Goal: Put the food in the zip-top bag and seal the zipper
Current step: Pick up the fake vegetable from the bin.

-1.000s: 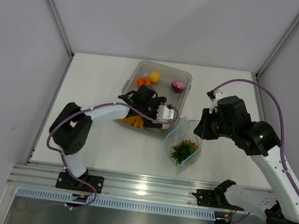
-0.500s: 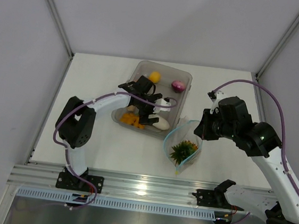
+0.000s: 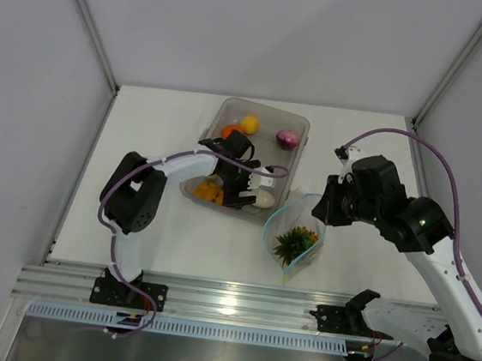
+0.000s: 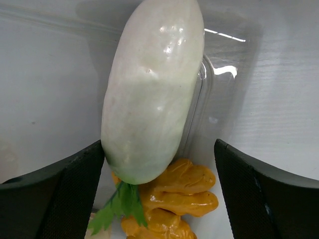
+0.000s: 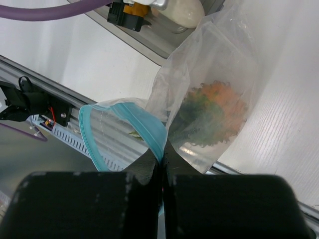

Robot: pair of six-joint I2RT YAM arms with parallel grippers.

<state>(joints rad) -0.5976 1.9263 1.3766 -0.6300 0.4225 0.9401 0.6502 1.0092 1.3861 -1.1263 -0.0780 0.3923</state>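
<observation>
My left gripper [image 3: 244, 191] is down in the clear tray [image 3: 270, 109], open. A white radish [image 4: 152, 89] lies between its fingers, close against the left one, with room on the right; orange bits [image 4: 179, 196] and a green leaf lie just below it. An orange tomato [image 3: 231, 131], a yellow lemon [image 3: 249, 124] and a purple onion [image 3: 288, 139] sit at the tray's far end. My right gripper [image 5: 162, 155] is shut on the light blue zipper [image 5: 149, 130] of the zip-top bag [image 3: 306, 258], holding its mouth up. A pineapple with green leaves lies inside the bag.
The tray's near wall [image 3: 221, 209] stands between the left gripper and the bag. An aluminium rail [image 3: 228, 300] runs along the table's near edge. Grey walls close in the table on the left, back and right.
The left arm has swung its gripper leftward and lower within the tray, settling over the radish, with its jaws slightly narrower. The right gripper and the bag have stayed still.
</observation>
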